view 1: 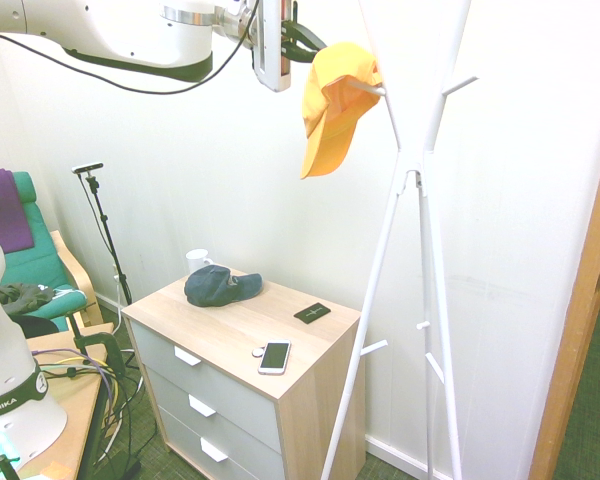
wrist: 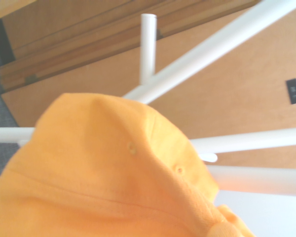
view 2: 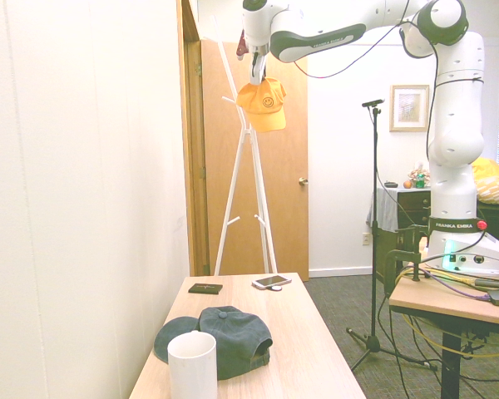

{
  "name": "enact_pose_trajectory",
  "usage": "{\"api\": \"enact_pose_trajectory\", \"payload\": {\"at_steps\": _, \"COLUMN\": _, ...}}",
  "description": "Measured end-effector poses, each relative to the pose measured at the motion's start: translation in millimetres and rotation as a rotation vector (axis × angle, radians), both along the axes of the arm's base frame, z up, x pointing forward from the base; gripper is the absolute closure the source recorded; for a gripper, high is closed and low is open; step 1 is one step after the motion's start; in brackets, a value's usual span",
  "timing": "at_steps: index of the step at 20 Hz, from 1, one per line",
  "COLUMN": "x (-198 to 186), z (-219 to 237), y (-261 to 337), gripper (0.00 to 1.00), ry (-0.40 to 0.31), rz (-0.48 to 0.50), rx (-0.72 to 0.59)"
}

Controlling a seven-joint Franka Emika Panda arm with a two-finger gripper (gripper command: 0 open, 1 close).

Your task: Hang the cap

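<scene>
Orange-yellow, the cap (view 1: 335, 105) is at a peg of the white coat stand (view 1: 416, 180), still held by your end effector (view 1: 305, 40), which is clenched on its crown. Only the second exterior view shows the cap's smiley face. The arm reaches high, pointing nearly level.

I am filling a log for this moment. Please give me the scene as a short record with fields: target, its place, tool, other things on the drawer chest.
target: orange-yellow cap
place: high beside the white coat stand, over one of its pegs, brim hanging down
tool: shut on the cap's back
hung free: not yet
drawer chest: dark navy cap, white mug, phone, small black item
</scene>
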State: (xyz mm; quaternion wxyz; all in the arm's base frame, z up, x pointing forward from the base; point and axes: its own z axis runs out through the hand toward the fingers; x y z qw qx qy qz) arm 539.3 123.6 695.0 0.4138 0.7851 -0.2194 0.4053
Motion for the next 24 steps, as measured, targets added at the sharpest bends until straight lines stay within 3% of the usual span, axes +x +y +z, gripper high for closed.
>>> {"api": "enact_pose_trajectory", "payload": {"at_steps": 9, "x": 9.4, "z": -36.8, "y": 20.4, "gripper": 1.00, "ry": 0.040, "rz": -0.008, "rx": 0.086}}
{"api": "enact_pose_trajectory", "payload": {"at_steps": 10, "x": 10.6, "z": -40.5, "y": 21.7, "gripper": 0.00, "ry": 0.044, "rz": -0.010, "rx": 0.096}}
{"api": "enact_pose_trajectory", "payload": {"at_steps": 24, "x": 12.6, "z": -49.4, "y": 27.7, "gripper": 0.00, "ry": 0.044, "rz": -0.018, "rx": 0.117}}
